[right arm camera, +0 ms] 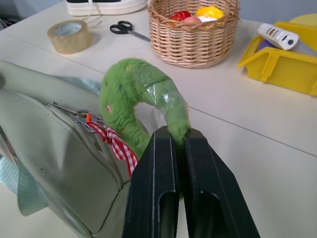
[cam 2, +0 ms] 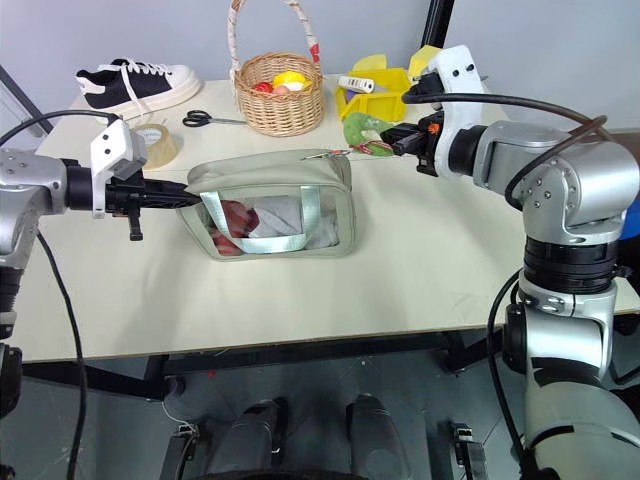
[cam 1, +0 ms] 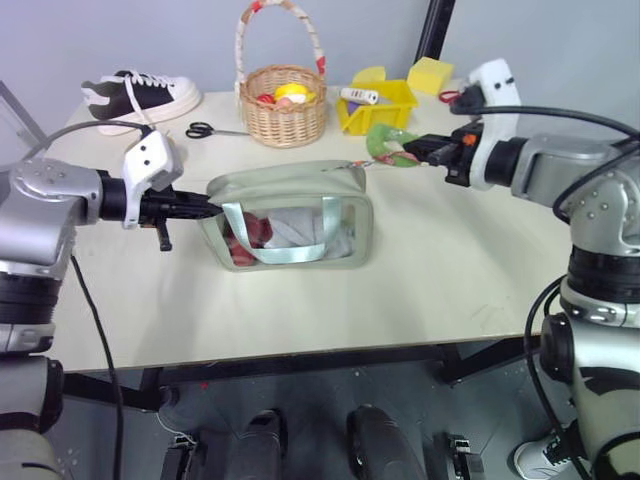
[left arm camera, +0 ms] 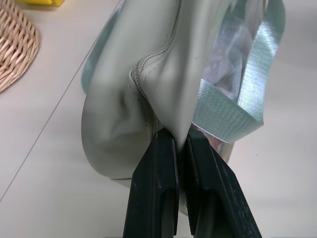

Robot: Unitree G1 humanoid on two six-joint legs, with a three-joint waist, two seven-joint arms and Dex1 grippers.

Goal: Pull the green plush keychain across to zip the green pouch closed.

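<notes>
Bare table (cam 1: 440,270) right of the green pouch (cam 1: 290,215); wicker basket (cam 1: 286,108) and probably yellow bin (cam 1: 378,106) crowd behind.

Both arms reach inward, facing each other — left gripper (left arm camera: 181,148) and right gripper (right arm camera: 179,141) clamped tight.

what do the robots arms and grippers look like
Both arms are silver-grey metal with black joints and black cables trailing along them. The left gripper and right gripper each have two flat black fingers behind a white wrist housing; the right shows small orange-red accents.
</notes>
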